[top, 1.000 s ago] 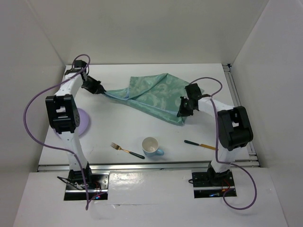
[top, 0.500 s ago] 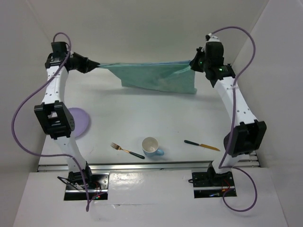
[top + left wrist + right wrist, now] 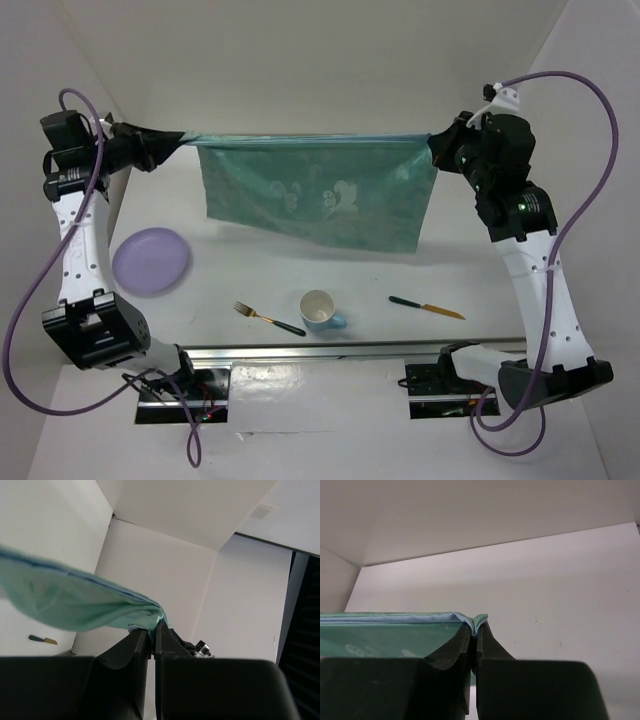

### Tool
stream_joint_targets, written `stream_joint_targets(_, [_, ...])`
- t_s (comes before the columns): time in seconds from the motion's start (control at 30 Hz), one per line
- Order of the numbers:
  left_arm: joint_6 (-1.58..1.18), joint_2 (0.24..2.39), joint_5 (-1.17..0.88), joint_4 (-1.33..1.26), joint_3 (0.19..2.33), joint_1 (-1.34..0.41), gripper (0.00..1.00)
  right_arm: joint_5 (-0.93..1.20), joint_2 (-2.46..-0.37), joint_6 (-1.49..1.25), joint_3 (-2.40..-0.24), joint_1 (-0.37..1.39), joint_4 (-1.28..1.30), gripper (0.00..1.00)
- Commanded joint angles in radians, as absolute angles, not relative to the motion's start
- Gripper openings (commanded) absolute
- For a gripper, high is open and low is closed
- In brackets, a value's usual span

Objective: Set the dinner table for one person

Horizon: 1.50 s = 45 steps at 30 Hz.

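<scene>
A teal patterned cloth (image 3: 315, 195) hangs stretched flat between both grippers, high above the white dinner table (image 3: 250, 275). My left gripper (image 3: 182, 140) is shut on its left top corner; the pinched cloth shows in the left wrist view (image 3: 75, 605) at the gripper (image 3: 152, 626). My right gripper (image 3: 433, 145) is shut on the right top corner, seen in the right wrist view (image 3: 474, 622) with the cloth (image 3: 385, 635) hanging left. A lilac plate (image 3: 151, 260), a gold fork (image 3: 268, 318), a white-and-blue mug (image 3: 320, 310) and a gold knife (image 3: 426, 306) lie on the table.
White walls enclose the table at the back and both sides. Aluminium rails (image 3: 340, 349) run along the near edge above the arm bases. Purple cables loop from both arms. The cloth's lower edge hangs above the table's middle, behind the mug.
Both grippers have risen and moved apart, lifting the crumpled cloth off the table and pulling it taut into a flat hanging sheet. The plate is now uncovered by the left arm.
</scene>
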State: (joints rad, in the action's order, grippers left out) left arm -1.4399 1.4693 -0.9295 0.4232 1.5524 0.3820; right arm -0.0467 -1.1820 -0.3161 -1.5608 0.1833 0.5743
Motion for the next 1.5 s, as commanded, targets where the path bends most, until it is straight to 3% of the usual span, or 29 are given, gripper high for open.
stream_joint_targets(0.0, [-1.445, 1.460, -0.881, 0.359, 1.594, 0.423, 0.00, -0.172, -1.227, -0.273, -1.598, 0.156, 0.584, 0.00])
stream_joint_targets(0.33, [-1.384, 1.751, -0.810, 0.422, 1.857, 0.331, 0.00, -0.086, -1.572, -0.235, -1.741, 0.133, 0.399, 0.00])
stream_joint_targets(0.53, [-1.379, 2.127, -0.862, 0.474, 2.401, 0.279, 0.00, -0.055, -1.847, -0.245, -2.069, 0.104, 0.365, 0.00])
stream_joint_targets(0.63, [-1.434, 2.183, -0.883, 0.361, 2.444, 0.279, 0.00, -0.055, -1.945, -0.245, -2.238, 0.104, 0.376, 0.00])
stream_joint_targets(0.73, [-1.443, 2.183, -0.894, 0.319, 2.413, 0.290, 0.00, -0.055, -1.973, -0.245, -2.301, 0.104, 0.376, 0.00])
stream_joint_targets(0.83, [-1.421, 2.126, -0.904, 0.298, 2.318, 0.310, 0.00, -0.064, -1.935, -0.255, -2.208, 0.095, 0.338, 0.00])
stream_joint_targets(1.03, [-1.262, 1.996, -0.937, 0.360, 2.024, 0.328, 0.00, -0.061, -1.750, -0.255, -1.827, 0.095, 0.239, 0.00])
stream_joint_targets(1.27, [-1.013, 1.747, -0.891, 0.506, 1.422, 0.353, 0.00, -0.006, -1.537, -0.331, -1.383, 0.095, 0.226, 0.00])
stream_joint_targets(1.37, [-0.907, 1.703, -0.836, 0.602, 1.304, 0.385, 0.00, 0.040, -1.447, -0.356, -1.223, 0.095, 0.236, 0.02])
stream_joint_targets(1.4, [-0.873, 1.694, -0.815, 0.645, 1.293, 0.397, 0.07, 0.058, -1.404, -0.356, -1.153, 0.095, 0.253, 0.10])
stream_joint_targets(1.43, [-0.841, 1.694, -0.789, 0.690, 1.293, 0.397, 0.24, 0.070, -1.384, -0.368, -1.119, 0.095, 0.264, 0.25])
stream_joint_targets(1.47, [-0.795, 1.694, -0.747, 0.725, 1.275, 0.406, 0.58, 0.083, -1.359, -0.368, -1.082, 0.095, 0.264, 0.44])
